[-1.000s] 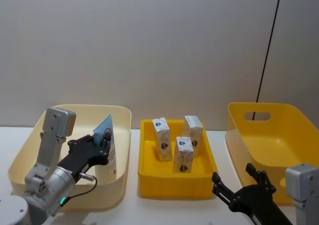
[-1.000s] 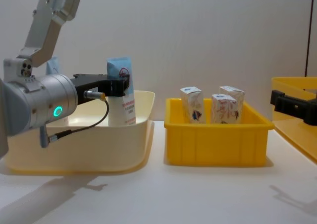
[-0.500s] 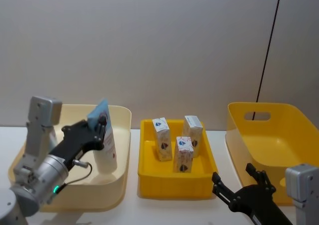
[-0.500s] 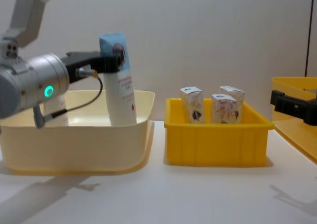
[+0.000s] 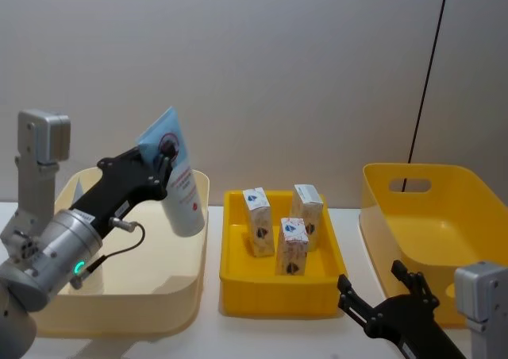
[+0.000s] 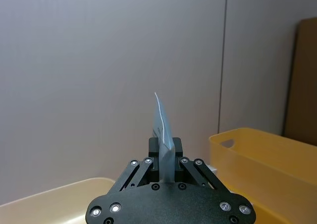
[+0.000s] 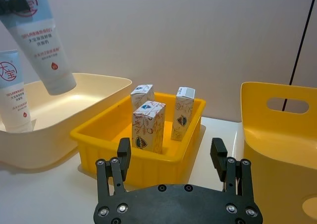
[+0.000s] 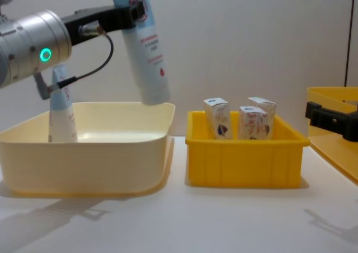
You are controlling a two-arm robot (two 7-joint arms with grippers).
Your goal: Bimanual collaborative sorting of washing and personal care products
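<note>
Since half a second back, your left gripper (image 5: 163, 168) has hauled the held tube (image 5: 181, 196) higher, well up off the floor of the cream basin (image 5: 119, 323).

Head view: the fingers are clamped on the tube near its flat crimped end, so the cap end hangs toward 5 o'clock, over the basin's side nearest the small yellow bin (image 5: 278, 295). My guess is the high grip leaves the body free for a handoff or a drop. The second tube (image 5: 78, 191) stands at the basin's 9 o'clock side. Three cartons (image 5: 292, 244) stand upright in the small bin, and the big yellow bin (image 5: 444, 208) sits further toward 3 o'clock. Your right gripper (image 5: 375, 283) is low at 5 o'clock over the bench (image 5: 210, 339), fingers spread, holding nothing. It looks parked.

Left wrist view: this one gives you the tube edge-on, fingers pinching its flat faces, which you can't read from above. The big yellow bin is off to the right of the wrist, so I'd say that's not where it's aimed.

Right wrist view: you get the red lettering on both tubes and the bare gap between the spread fingers. The cartons stand beyond that gap.

Chest view: side-on, so it's the one for height. The cap end sits about level with the basin's rim line. I can't tell whether it's fully clear. The second tube stands clear of the far wall.
</note>
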